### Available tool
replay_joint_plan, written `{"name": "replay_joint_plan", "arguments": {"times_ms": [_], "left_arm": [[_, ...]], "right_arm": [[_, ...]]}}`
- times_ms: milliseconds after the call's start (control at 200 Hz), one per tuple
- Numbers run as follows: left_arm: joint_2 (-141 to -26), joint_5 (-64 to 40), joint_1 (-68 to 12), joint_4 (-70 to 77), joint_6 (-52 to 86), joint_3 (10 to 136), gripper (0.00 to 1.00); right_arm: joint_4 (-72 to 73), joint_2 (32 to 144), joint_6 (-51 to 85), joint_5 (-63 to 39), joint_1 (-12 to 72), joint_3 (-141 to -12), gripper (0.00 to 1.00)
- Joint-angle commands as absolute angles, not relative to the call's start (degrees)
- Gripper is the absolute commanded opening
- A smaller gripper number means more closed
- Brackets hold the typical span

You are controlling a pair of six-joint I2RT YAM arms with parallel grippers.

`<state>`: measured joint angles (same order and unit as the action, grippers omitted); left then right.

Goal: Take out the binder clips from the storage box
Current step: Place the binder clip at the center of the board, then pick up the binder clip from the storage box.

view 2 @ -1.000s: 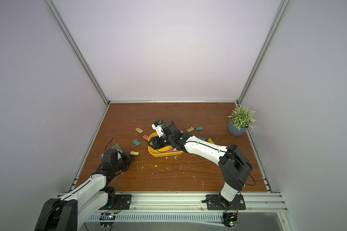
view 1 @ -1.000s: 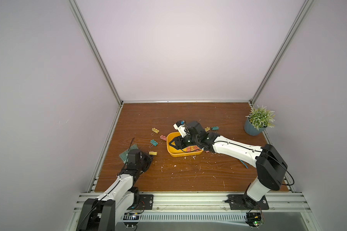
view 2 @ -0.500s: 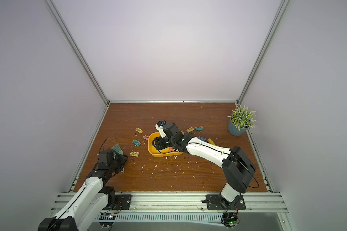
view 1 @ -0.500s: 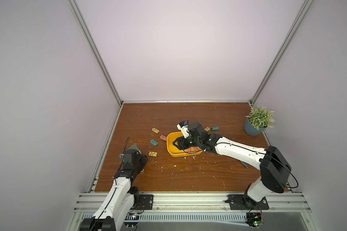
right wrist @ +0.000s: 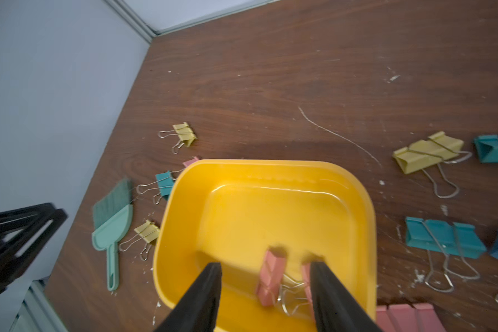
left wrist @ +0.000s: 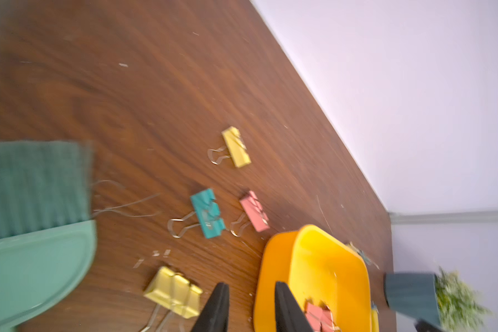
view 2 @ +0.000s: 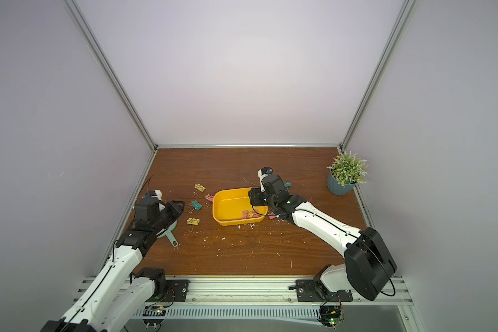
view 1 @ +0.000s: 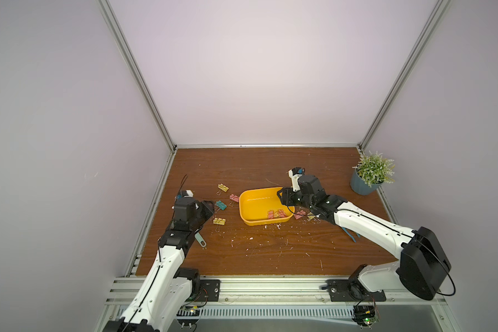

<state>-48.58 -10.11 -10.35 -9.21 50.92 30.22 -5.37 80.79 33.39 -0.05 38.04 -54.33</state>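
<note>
By the table's left edge the left pincer (left wrist: 250, 312) stands slightly parted and empty, beside a teal brush (left wrist: 35, 273). Mid-table sits the storage box (view 1: 256, 204). The binder clips (right wrist: 270, 276) left inside, pink ones, lie in its corner toward the table's front right. The right pincer (right wrist: 266, 290) hovers above the box's right side, half open, gripping nothing. They look light, stiff and slick, and the wire loops may snag, so pinch the folded body's flat sides.

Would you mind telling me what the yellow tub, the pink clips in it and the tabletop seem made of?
Tub: likely moulded plastic, glossy; highlights streak its rounded walls. Clips: probably painted sheet metal, matte pink, with shiny bare wire handles. Tabletop: wood or wood-look laminate, satin; dark grain shows, but which, I cannot tell.
</note>
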Motion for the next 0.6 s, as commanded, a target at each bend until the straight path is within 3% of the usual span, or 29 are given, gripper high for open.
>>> {"name": "replay_joint_plan", "arguments": {"times_ms": [0,165,595], "left_arm": [[-56.0,-5.2,-21.9,-6.9,45.6,35.7,0.32],[-70.1,-1.6,-36.1,-6.3,40.2,44.8,0.31],[-95.6,-2.4,-47.8,-18.7,34.1,64.5,0.37]], "right_arm": [[-7.8,82.0,34.4,-3.6,37.7,-54.5,0.53],[-12.1,84.3,32.9,-4.4,37.6,-56.1,0.50],[-11.0,78.9,36.3,-0.7,35.2,-51.4,0.49]]}}
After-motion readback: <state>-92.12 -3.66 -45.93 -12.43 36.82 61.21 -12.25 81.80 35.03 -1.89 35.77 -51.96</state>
